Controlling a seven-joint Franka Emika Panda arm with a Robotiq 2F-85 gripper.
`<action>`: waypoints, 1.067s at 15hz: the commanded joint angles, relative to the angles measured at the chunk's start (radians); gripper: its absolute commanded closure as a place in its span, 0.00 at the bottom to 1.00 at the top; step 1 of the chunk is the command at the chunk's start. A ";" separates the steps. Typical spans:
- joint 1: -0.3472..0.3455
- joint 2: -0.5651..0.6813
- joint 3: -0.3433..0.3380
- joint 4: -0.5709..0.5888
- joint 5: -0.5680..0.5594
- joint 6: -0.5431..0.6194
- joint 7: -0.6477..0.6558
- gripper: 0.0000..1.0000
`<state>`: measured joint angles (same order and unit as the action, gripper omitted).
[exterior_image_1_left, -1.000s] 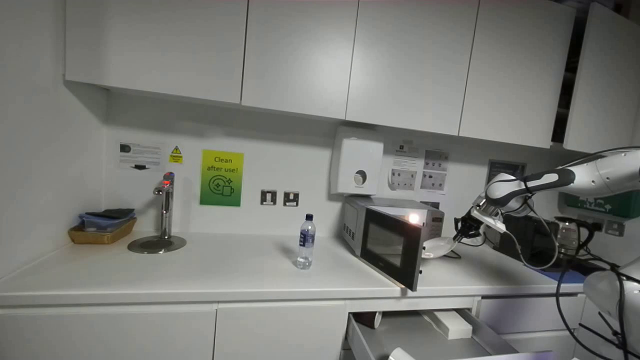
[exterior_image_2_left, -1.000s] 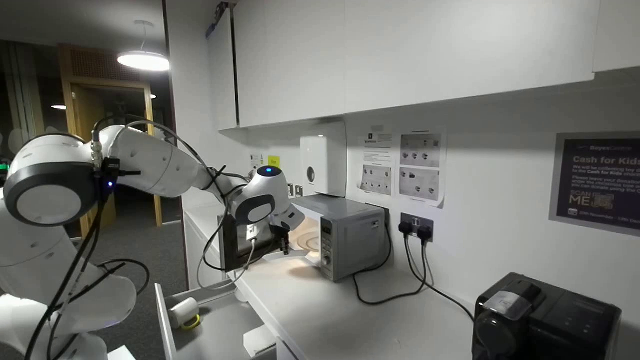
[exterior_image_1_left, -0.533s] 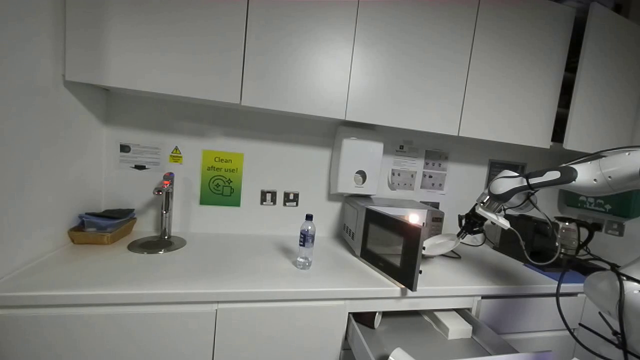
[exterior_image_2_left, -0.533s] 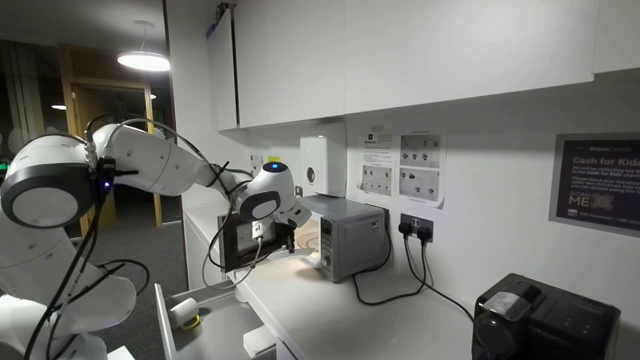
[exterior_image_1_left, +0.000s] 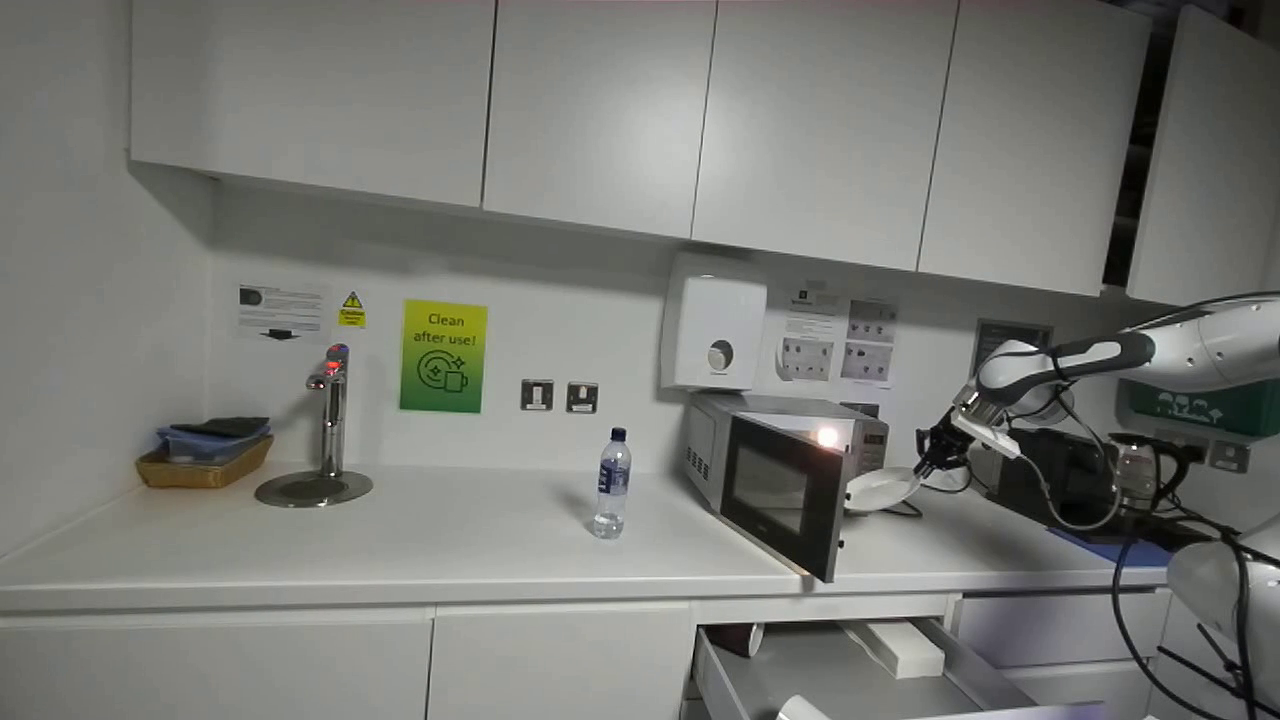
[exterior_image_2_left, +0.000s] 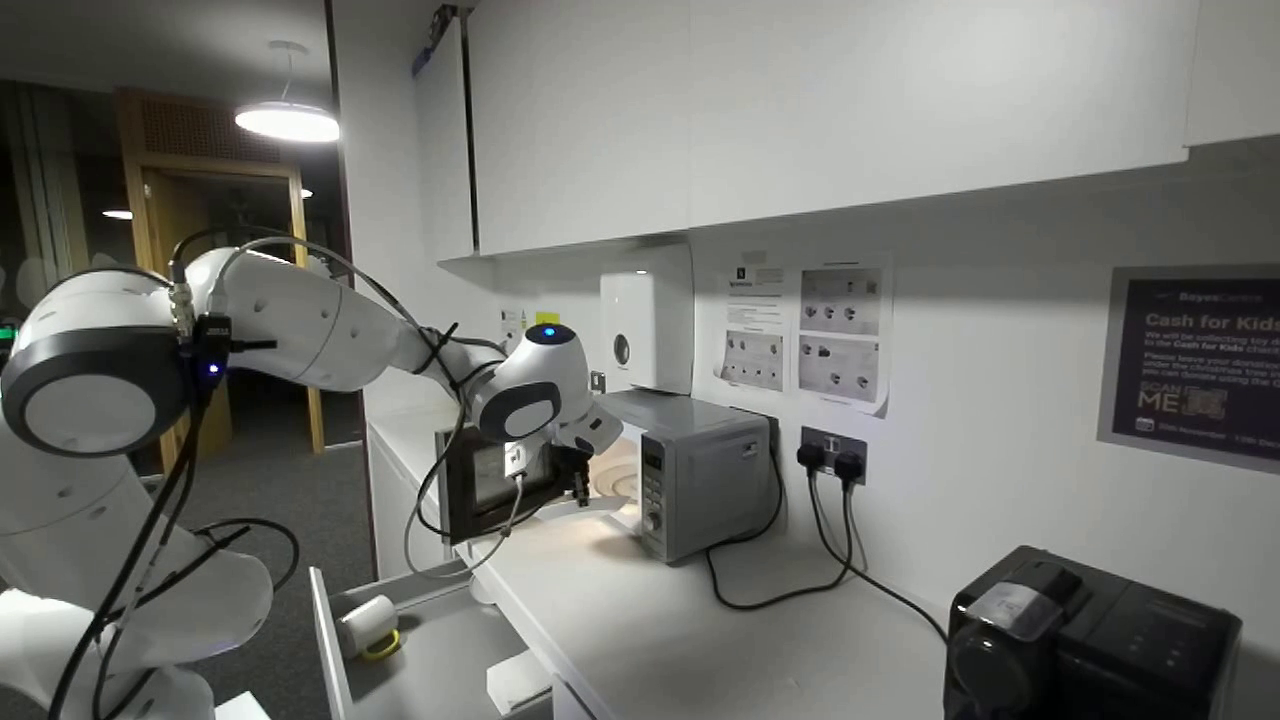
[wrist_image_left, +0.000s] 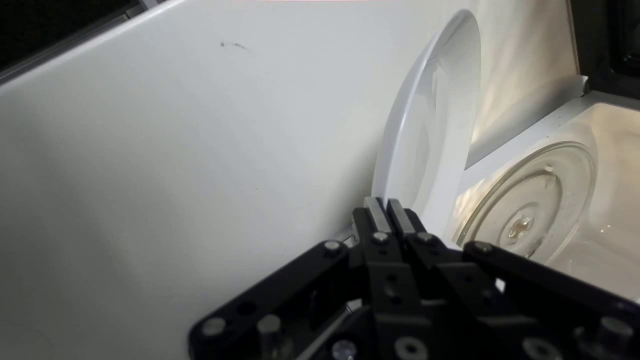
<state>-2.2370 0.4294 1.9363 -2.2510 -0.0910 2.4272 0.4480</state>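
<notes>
White plate shifted slightly over 1 second, pinched by the end effector.

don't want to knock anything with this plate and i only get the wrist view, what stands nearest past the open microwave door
Observer: A bottle stands upright on the counter, across the open microwave door from the plate.
Operator: ok, anything in the open drawer
Observer: Yes, a white mug lies on its side in it.
Operator: and what's over the microwave
Observer: A white dispenser is mounted on the wall above it.
</notes>
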 joint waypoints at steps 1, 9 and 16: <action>-0.003 -0.009 -0.001 0.002 0.015 0.001 -0.014 0.96; 0.004 -0.016 -0.049 0.032 0.032 -0.043 -0.029 0.99; 0.006 -0.009 -0.115 0.101 0.054 -0.195 -0.104 0.99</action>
<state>-2.2360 0.4136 1.8475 -2.2088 -0.0732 2.3128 0.4105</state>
